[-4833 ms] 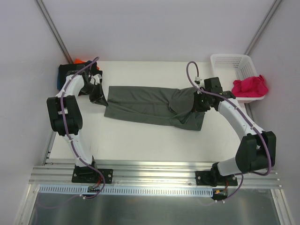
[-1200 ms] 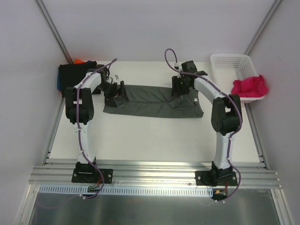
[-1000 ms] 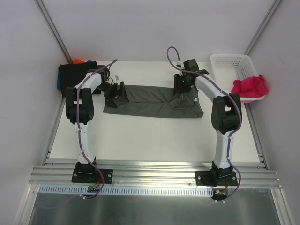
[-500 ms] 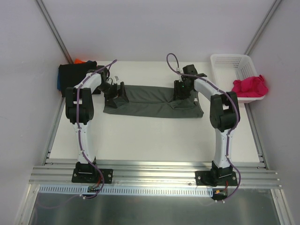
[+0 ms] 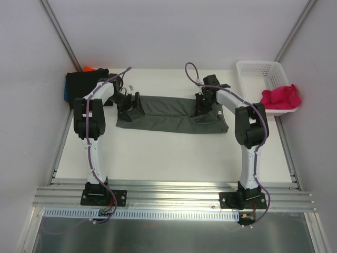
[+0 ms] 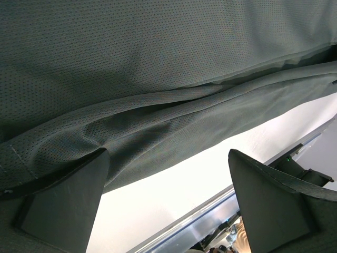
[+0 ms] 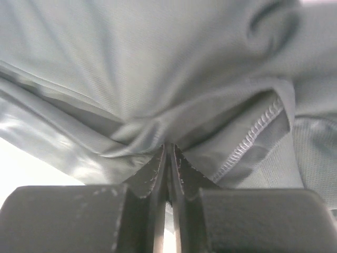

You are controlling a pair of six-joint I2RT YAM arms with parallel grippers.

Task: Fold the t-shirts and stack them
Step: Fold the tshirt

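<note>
The dark grey t-shirt [image 5: 168,116] lies folded into a long strip across the back of the table. My right gripper [image 5: 202,107] is shut and empty over its cloth near the right end; in the right wrist view the right gripper [image 7: 168,150] has its jaws together with grey fabric [image 7: 158,79] bunched beneath them. My left gripper [image 5: 132,104] stands open over the strip's left end. In the left wrist view its fingers [image 6: 63,200] are wide apart, with the shirt's edge [image 6: 158,132] against the left one. A magenta-pink t-shirt [image 5: 281,97] hangs over the basket's rim.
The white lattice basket [image 5: 259,70] stands at the back right corner. A pile of black, blue and orange cloth [image 5: 81,83] sits at the back left corner. Bare white table [image 5: 168,158] lies in front of the grey shirt.
My right gripper has stayed shut and shifted slightly left. The left arm has moved sideways and down, and its gripper has opened.
</note>
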